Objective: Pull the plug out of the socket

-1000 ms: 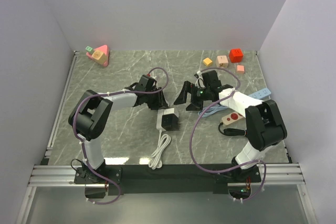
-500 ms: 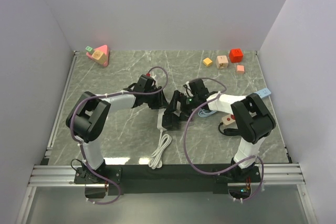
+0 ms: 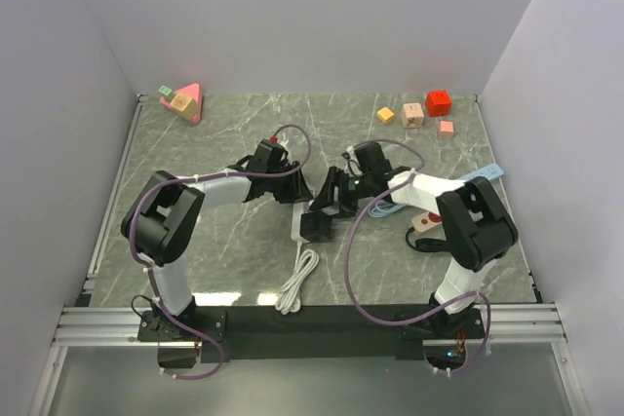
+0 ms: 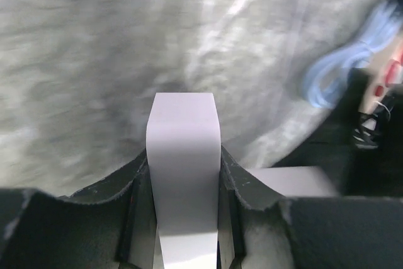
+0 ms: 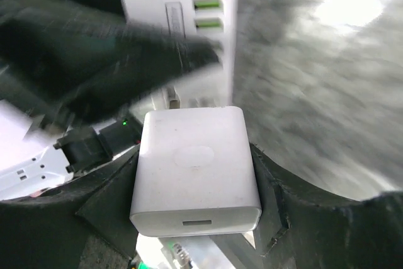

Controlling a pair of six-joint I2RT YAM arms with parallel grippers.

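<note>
Toys first: a pink triangle [image 3: 185, 101] sits in the far left corner of the worktop [image 3: 224, 260], well out of this. Moving in, the left claw [image 3: 291, 189] is partly closed and clamped on the white socket [image 4: 184, 130]. The wrist view shows the block wedged snugly between both pads, near the middle of the worktop. Its white cord [image 3: 297, 284] trails off in a loop toward the near edge.

Right against the socket sits the plug [image 5: 192, 181], a smooth white adapter butted up to the face with the green ports. The right claw [image 5: 195, 159] has narrowed onto it, one pad pressed to each flank, so I'd call that a grip. The joint between plug and socket is blurred, so I can't say how deep the prongs sit.

Now, the dangers. That adapter shell looks slick, and a hard tug could strip the pads straight off it. If the pull is off the line of the prongs, they may bind, and the whole socket could twist in the left claw's hold or drag across the marble. The two claws are crowded together, so a jerk on release could knock them into each other.

Further right, a blue cable [image 3: 390, 207] lies just beside the right arm, close enough to snag. A red block [image 3: 438, 102] waits at the far right corner.
</note>
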